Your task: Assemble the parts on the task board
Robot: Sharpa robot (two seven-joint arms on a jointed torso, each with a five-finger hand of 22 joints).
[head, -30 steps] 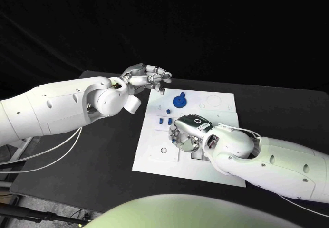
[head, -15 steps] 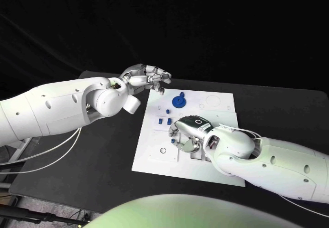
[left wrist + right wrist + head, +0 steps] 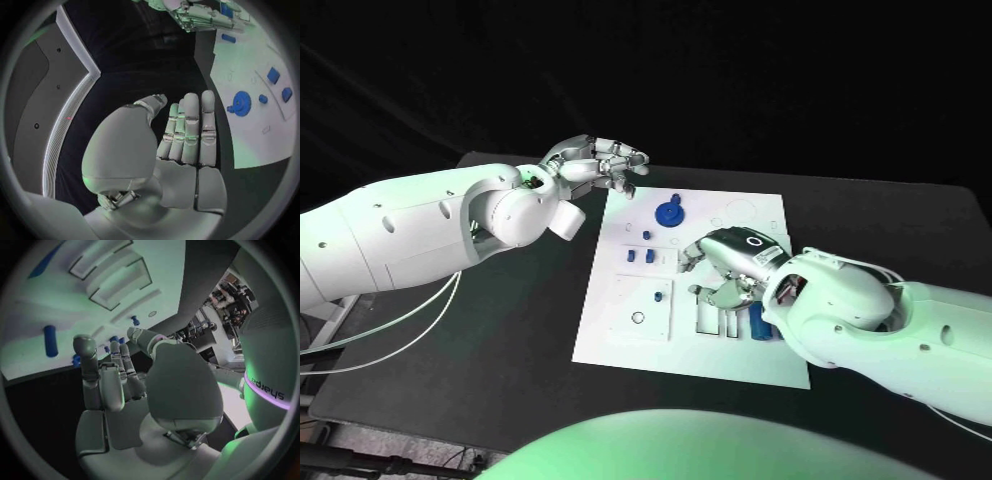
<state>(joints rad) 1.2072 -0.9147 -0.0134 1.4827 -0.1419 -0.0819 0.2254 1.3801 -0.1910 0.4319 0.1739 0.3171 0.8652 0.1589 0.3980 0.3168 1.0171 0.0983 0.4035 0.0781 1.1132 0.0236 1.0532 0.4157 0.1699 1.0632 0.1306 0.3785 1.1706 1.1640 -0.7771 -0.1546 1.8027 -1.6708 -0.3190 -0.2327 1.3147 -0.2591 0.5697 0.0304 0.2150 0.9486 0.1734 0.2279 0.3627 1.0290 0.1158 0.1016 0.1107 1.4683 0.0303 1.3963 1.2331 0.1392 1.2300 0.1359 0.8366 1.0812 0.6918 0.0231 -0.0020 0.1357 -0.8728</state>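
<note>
Parts lie scattered on the board (image 3: 625, 335), the white plate in the middle of the black counter (image 3: 516, 330). Nearest the robot, a long blue bar (image 3: 757, 322) lies by the rectangular slots (image 3: 708, 320) on the board's near right part, its long axis running near to far, in line with the slots. The right hand (image 3: 720, 275) hangs right over this area, just beyond the bar and slots, fingers pointing down and loosely apart with nothing between them; the right wrist view shows its fingers (image 3: 106, 380) bent and bare above the board. So the bar lies just to the near side of that hand, almost under the wrist.

Farther out, a small peg (image 3: 659, 296) and a ring (image 3: 636, 318) sit left of the slots, then two small blue blocks (image 3: 639, 256), and near the far edge a round blue disc (image 3: 672, 213).

Beyond the board's far left corner the left hand (image 3: 596, 163) hovers over the counter, off the board, fingers held side by side, empty; in its wrist view the flat palm (image 3: 181, 165) holds nothing, with the disc (image 3: 241, 103) off to one side of it.

The right hand is by far the nearer to the bar and slots, so I judge that the next pick falls to it, with a short move away from the robot. The disc is the left hand's closest piece.
</note>
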